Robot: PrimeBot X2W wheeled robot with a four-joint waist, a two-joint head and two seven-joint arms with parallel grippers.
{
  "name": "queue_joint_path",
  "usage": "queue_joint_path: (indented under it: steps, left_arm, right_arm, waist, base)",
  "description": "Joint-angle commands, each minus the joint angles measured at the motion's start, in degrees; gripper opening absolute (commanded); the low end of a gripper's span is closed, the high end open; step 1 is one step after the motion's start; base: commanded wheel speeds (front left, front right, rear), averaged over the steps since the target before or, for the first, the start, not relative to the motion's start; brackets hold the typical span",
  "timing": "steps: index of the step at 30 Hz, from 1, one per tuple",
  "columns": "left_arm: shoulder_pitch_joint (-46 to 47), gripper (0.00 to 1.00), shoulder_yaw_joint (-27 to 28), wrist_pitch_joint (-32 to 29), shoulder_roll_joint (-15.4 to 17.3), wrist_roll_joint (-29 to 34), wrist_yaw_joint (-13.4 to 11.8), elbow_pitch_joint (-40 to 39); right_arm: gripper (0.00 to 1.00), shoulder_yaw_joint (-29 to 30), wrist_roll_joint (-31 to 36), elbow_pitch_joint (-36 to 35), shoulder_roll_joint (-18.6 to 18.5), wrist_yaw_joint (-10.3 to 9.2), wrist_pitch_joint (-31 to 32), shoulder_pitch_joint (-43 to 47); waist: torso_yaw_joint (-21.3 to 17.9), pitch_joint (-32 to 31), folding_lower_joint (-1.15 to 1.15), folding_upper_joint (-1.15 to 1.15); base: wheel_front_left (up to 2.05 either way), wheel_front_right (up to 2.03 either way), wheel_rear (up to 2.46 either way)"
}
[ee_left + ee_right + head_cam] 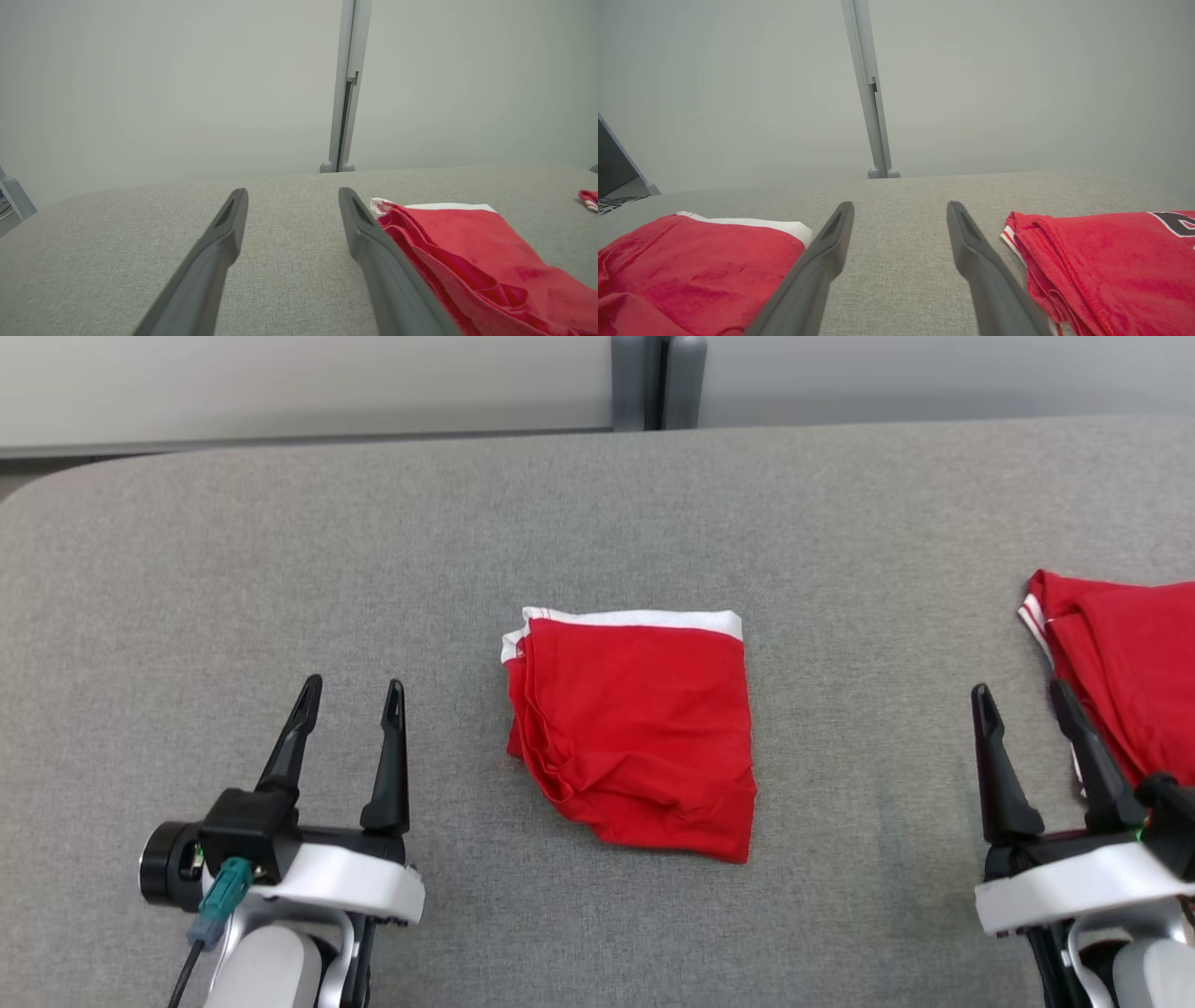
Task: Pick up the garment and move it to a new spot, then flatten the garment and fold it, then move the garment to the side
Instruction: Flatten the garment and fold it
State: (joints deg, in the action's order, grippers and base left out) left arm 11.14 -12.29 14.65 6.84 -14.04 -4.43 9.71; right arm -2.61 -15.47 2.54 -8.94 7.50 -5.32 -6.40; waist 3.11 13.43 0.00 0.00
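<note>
A folded red garment [635, 728] with a white band along its far edge lies in the middle of the grey padded table [280, 541]. It also appears in the left wrist view as the red cloth [467, 247] and in the right wrist view as the red cloth [691, 261]. My left gripper [355, 683] hovers open to its left, nothing between the fingers [293, 191]. My right gripper [1018, 687] stands open and empty [900, 204], between this garment and a second folded red garment [1130, 653] at the table's right edge [1101, 261].
A grey post [658, 383] stands behind the table's far edge against a pale wall. The table's left corner is rounded. Bare grey surface stretches to the left, at the back, and between the two garments.
</note>
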Motion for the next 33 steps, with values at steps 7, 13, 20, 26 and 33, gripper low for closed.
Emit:
queue_joint_path:
  steps: [7, 13, 20, 26, 33]
  left_arm:
    - [-5.02, 1.0, 0.72, -0.92, 1.83, -0.48, -1.21, 0.18]
    - [-9.42, 1.0, 0.91, -2.29, 2.98, -0.8, -1.89, -0.81]
    - [-12.51, 1.0, 1.23, -3.49, 3.99, -1.33, -2.88, -2.35]
    - [-13.08, 1.0, 1.05, -3.93, 4.33, -1.3, -3.38, -2.46]
    - [-13.2, 1.0, 0.93, -4.17, 4.38, -1.68, -3.82, -2.38]
  right_arm:
    - [1.0, 0.63, 0.38, -2.5, 0.95, -0.03, 2.81, 5.89]
    - [1.0, 0.94, 0.03, -4.18, 1.44, -0.03, 5.58, 10.57]
    - [1.0, 1.46, 0.34, -5.74, 1.56, -0.03, 7.62, 13.59]
    - [1.0, 2.07, 1.15, -6.38, 1.75, -0.03, 8.28, 13.8]
    - [1.0, 2.36, 1.3, -6.77, 1.89, -0.03, 8.46, 13.23]
  waist:
    - [-1.11, -7.0, 0.0, 0.0]
    - [-1.64, -12.15, 0.0, 0.0]
    - [-1.83, -14.95, 0.0, 0.0]
    - [-1.79, -15.29, 0.0, 0.0]
    - [-2.06, -15.18, 0.0, 0.0]
  base:
    - [0.0, 0.0, 0.0]
    - [0.0, 0.0, 0.0]
    - [0.0, 0.0, 0.0]
    - [0.0, 0.0, 0.0]
    - [0.0, 0.0, 0.0]
